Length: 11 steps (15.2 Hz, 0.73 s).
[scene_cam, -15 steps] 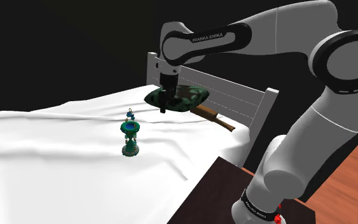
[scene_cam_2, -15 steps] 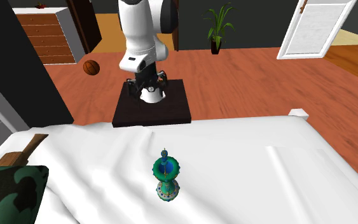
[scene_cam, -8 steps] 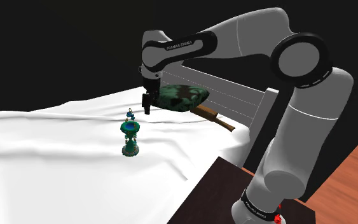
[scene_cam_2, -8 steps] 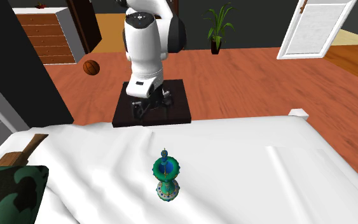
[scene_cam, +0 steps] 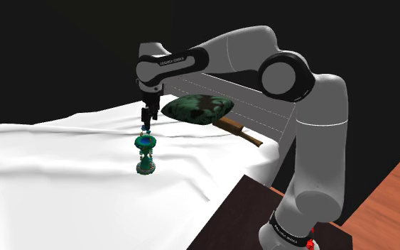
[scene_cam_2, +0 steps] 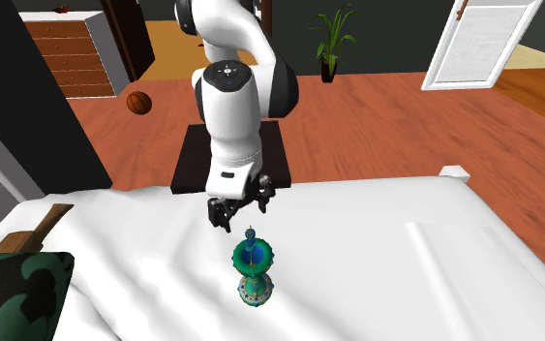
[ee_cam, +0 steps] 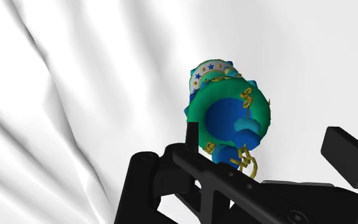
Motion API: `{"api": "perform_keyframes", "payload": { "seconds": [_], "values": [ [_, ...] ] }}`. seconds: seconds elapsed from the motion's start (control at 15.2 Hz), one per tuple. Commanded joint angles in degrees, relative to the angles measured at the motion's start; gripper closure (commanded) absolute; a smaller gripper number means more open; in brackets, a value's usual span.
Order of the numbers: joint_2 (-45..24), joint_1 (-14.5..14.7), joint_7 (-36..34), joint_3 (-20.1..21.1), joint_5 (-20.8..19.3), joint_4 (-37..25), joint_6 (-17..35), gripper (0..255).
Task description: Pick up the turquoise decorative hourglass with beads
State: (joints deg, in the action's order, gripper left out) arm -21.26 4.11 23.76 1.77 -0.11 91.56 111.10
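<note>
Hourglass [scene_cam: 146,152] [scene_cam_2: 253,267]: upright on the white sheet [scene_cam: 56,170], about mid-bed. Green-turquoise body, blue centre on top, gold chain and beads, starred band round the base.
Gripper [scene_cam: 146,127] [scene_cam_2: 238,214]: pointing down, hanging just above the hourglass top, apart from it. Fingers spread, nothing clasped.
Hand camera: hourglass [ee_cam: 228,118] lies beyond the spread fingers [ee_cam: 345,149], in line with the gap between them.
Arm [scene_cam: 312,121]: white, arching from the stand [scene_cam_2: 189,172] out over the bed.
Pillow [scene_cam: 196,109]: green camouflage pattern, by the white headboard [scene_cam: 266,101], well apart from the hourglass.
Brown stick [scene_cam: 238,130]: just beside the pillow, near the bed's edge.
Floor [scene_cam_2: 377,116]: reddish wood; brown ball [scene_cam_2: 138,102], potted plant [scene_cam_2: 333,39], white door [scene_cam_2: 475,41].
Behind headboard: black area.
</note>
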Motion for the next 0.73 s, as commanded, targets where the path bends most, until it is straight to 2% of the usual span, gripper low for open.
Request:
{"api": "perform_keyframes", "payload": {
  "seconds": [0.0, 0.4, 0.53, 0.59, 0.66],
  "values": [
    [-2.12, 0.35, -0.05, 0.20, -0.16, -1.90, 0.34, 0],
    [-3.66, 0.36, -0.06, 0.17, -0.21, 0.95, 4.72, 0],
    [-3.65, 0.36, -0.06, 0.17, -0.21, 0.96, 4.72, 0],
    [-3.74, 0.34, -0.02, 0.16, -0.21, 0.85, 4.71, 255],
    [-3.69, 0.34, -0.02, 0.16, -0.21, 0.94, 4.75, 255]
  ]
}}
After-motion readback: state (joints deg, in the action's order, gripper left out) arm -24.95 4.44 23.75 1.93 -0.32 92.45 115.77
